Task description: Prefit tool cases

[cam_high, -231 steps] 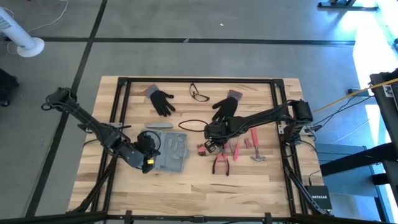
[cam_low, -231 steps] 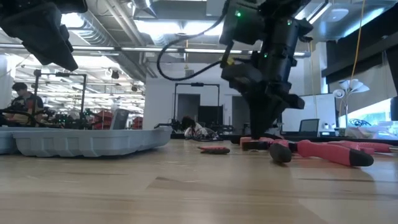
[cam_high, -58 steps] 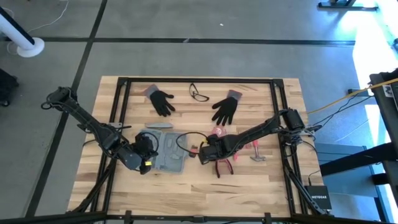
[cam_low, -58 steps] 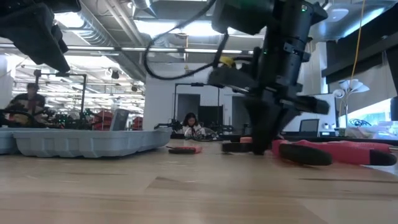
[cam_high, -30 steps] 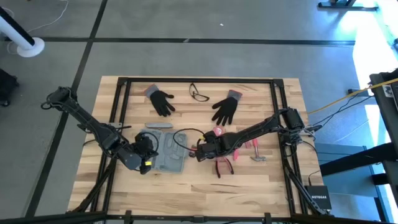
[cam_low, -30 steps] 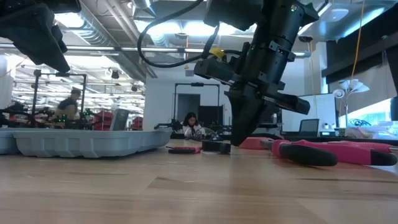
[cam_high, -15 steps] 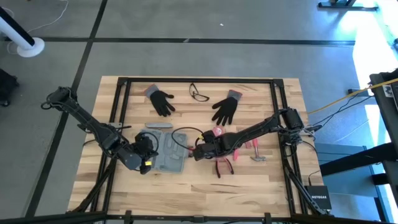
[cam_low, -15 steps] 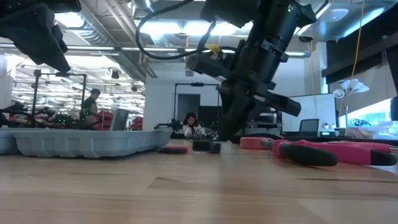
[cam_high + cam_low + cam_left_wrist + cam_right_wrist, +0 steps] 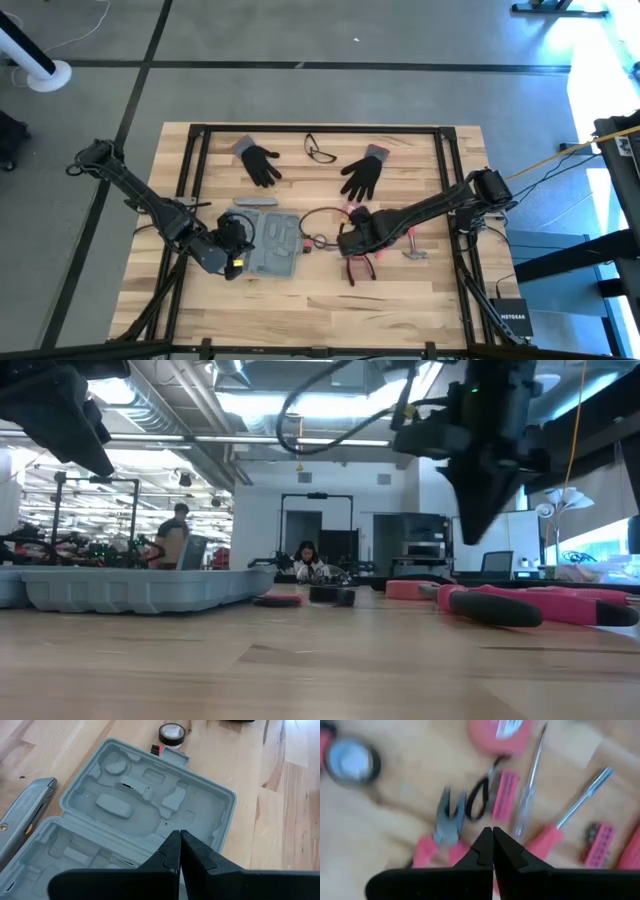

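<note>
Nearest us on the desk (image 9: 420, 290), we find the right claw (image 9: 350, 243) has pulled back, shut and empty, over the pink pliers (image 9: 357, 267), while farther left the tool case (image 9: 275, 243) lies open and unfilled below the shut, empty left claw (image 9: 238, 262).

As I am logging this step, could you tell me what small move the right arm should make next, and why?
Probably open the right gripper and lower it onto the pink-handled pliers. It hangs shut and empty above the loose tools, while the open tool case beside them shows only bare recesses. The left gripper, also shut, waits at the case's left edge.
</note>
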Available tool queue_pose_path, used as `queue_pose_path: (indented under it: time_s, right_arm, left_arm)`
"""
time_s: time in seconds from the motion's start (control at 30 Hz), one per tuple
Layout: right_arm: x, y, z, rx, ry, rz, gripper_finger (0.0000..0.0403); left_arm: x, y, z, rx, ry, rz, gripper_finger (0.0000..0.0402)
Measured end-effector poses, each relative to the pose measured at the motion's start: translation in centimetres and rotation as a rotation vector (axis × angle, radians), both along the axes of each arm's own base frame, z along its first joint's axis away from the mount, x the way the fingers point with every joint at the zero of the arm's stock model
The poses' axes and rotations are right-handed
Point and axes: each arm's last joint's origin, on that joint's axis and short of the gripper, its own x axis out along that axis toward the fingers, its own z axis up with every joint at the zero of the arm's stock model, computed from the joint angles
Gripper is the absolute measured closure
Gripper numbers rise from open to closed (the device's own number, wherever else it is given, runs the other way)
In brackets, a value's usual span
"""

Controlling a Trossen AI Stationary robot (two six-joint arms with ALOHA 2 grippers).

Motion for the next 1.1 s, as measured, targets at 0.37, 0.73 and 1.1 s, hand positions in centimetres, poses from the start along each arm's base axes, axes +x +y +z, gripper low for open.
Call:
queue_pose_path:
  time_s: [0.37,0.73,1.1]
  right_arm:
    - [-1.6,2.4,-1.7,0.093,0.074,0.037,0.0403]
    - [-4.2,8.6,-2.5,0.227,0.054,0.126,0.0403]
    - [-3.4,7.7,-5.1,0.111,0.106,0.009,0.0403]
  left_arm:
    - [0.0,0.0,0.0,-0.009,-0.003,0.01,0.0401]
    - [0.0,0.1,0.0,-0.006,-0.017,0.037,0.0401]
    - [0.1,0.1,0.1,-0.039,-0.034,0.082,0.0402]
